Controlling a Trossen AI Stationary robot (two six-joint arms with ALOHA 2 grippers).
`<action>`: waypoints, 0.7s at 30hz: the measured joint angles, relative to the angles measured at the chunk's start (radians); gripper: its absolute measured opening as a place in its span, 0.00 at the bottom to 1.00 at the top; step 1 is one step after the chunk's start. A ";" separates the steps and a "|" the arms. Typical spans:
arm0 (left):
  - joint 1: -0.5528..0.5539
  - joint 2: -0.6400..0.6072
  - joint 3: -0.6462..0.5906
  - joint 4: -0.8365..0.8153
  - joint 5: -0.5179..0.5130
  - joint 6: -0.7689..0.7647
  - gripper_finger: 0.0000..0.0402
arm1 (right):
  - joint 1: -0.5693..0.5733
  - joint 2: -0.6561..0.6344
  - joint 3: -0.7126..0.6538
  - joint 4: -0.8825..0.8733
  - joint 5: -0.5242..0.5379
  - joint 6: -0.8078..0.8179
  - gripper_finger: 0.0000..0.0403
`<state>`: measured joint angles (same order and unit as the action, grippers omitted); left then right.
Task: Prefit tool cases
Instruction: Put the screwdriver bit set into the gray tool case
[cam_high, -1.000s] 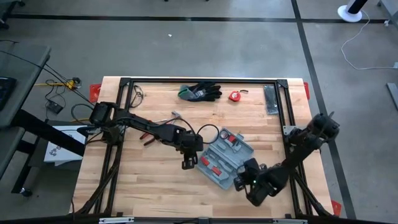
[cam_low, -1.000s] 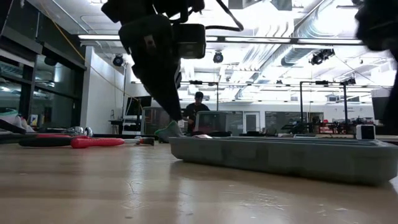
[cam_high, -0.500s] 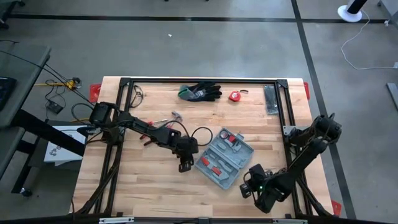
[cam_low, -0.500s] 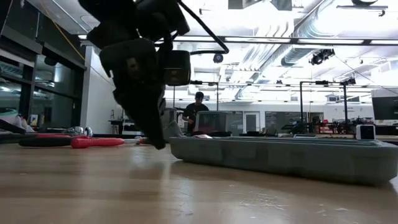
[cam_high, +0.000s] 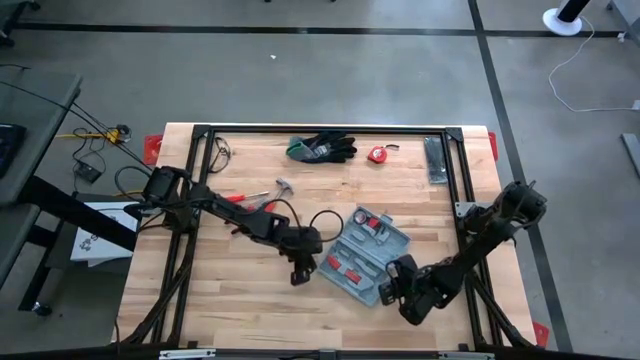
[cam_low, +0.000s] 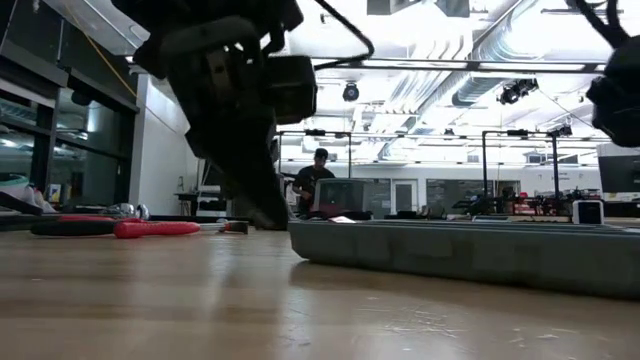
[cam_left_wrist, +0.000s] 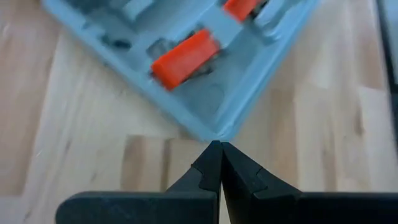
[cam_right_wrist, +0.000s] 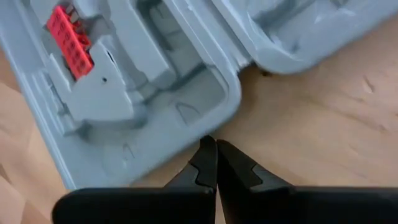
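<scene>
The grey-blue tool case (cam_high: 362, 255) lies open and flat on the wooden table, with orange-red tools (cam_left_wrist: 186, 56) in its moulded recesses. My left gripper (cam_high: 300, 272) is shut, low at the case's near-left corner. My right gripper (cam_high: 393, 290) is shut too, slanting down at the case's near-right rim, close to the gap between the two halves (cam_right_wrist: 249, 65). In the low view the left gripper (cam_low: 258, 212) stands beside the case's end (cam_low: 300, 240). My left gripper sets its shut fingertips (cam_left_wrist: 217, 146) against the case's rounded corner (cam_left_wrist: 214, 132), slanting down from the table's left. The case lies flat on the table. My right gripper has its shut tips (cam_right_wrist: 211, 144) at the tray half's rim (cam_right_wrist: 199, 130); I cannot tell whether they touch it.
Black-and-green gloves (cam_high: 322, 148), a red tape measure (cam_high: 377, 154) and a dark flat bar (cam_high: 435, 160) lie along the far edge. Red-handled tools (cam_high: 245, 200) lie to the left, under the left arm. A person (cam_low: 320, 172) stands far off in the room.
Both grippers have sunk toward the table, still shut. The left one has tipped steeper and come in to the case's corner. The right one drew back toward the near edge, then came down at the case's rim. In the low view the case's end has slid a little sideways.
</scene>
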<state>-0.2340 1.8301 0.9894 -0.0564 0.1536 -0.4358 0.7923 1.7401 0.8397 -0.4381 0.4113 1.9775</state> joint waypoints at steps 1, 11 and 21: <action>-0.004 0.000 0.000 0.013 0.001 -0.001 0.00 | -0.007 0.000 0.000 0.000 0.000 -0.010 0.00; -0.029 0.037 -0.001 0.099 0.024 -0.052 0.00 | -0.046 -0.002 -0.002 -0.104 0.056 0.032 0.00; -0.006 -0.066 0.001 0.049 -0.056 0.003 0.00 | 0.002 -0.172 -0.009 -0.231 0.153 0.018 0.00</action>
<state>-0.2398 1.7642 0.9905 -0.0069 0.0980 -0.4324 0.7944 1.5682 0.8310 -0.6690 0.5647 1.9951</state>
